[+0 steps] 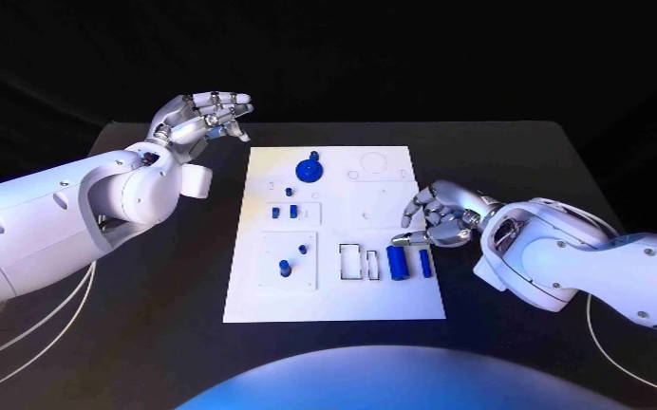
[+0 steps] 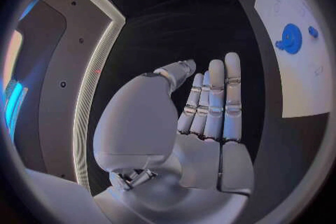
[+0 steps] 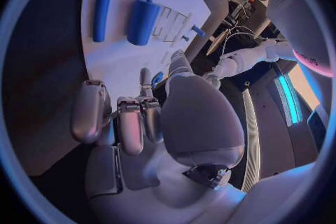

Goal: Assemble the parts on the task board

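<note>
Over the right edge of the white task board point(image 1: 335, 307), just beside two blue cylinders point(image 1: 399, 262), I hold my right robot hand point(image 1: 441, 217) curled and empty, seemingly to pick one, while my left robot hand point(image 1: 203, 118) hovers open beyond the board's far-left corner.

task board point(image 1: 335, 304): white
parts point(image 1: 399, 262): blue
desk point(image 1: 548, 158): black
hands point(image 1: 441, 220): silver
arms point(image 1: 96, 206): white

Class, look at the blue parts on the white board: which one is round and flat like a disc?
The blue disc at the board's far end, nearest the left hand; the other blue parts are small pegs or long bars.
</note>
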